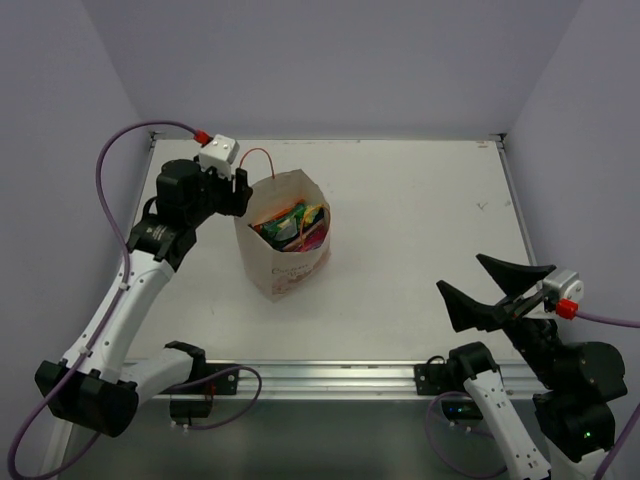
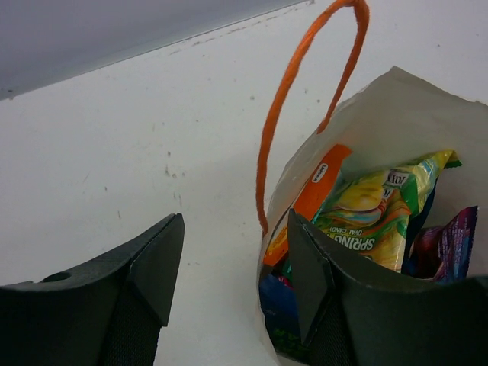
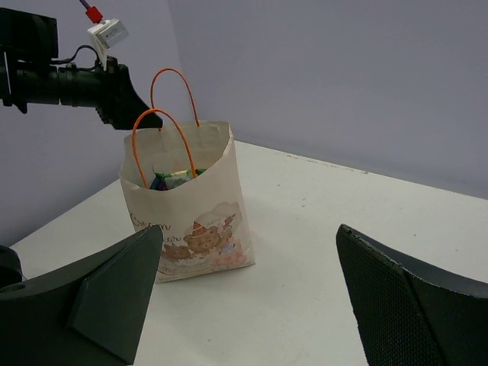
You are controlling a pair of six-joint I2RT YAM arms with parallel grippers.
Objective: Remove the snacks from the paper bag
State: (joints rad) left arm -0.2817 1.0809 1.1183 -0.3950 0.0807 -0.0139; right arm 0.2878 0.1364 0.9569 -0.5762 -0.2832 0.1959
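Note:
The beige paper bag (image 1: 285,250) stands upright on the table left of centre, with orange loop handles (image 2: 286,84) and a bear print on its side (image 3: 202,229). Several snack packets (image 1: 290,225) fill it; a green-yellow packet (image 2: 374,213), an orange one (image 2: 316,187) and a purple one (image 2: 454,244) show from above. My left gripper (image 1: 243,190) is open and straddles the bag's left wall, one finger (image 2: 316,267) inside the bag, the other finger (image 2: 152,263) outside. My right gripper (image 1: 495,285) is open and empty at the front right, far from the bag.
The white table (image 1: 420,220) ends at a metal rail along the near edge (image 1: 330,375). Lilac walls close in the back and both sides. The left arm's purple cable (image 1: 130,135) arcs above the table's left edge.

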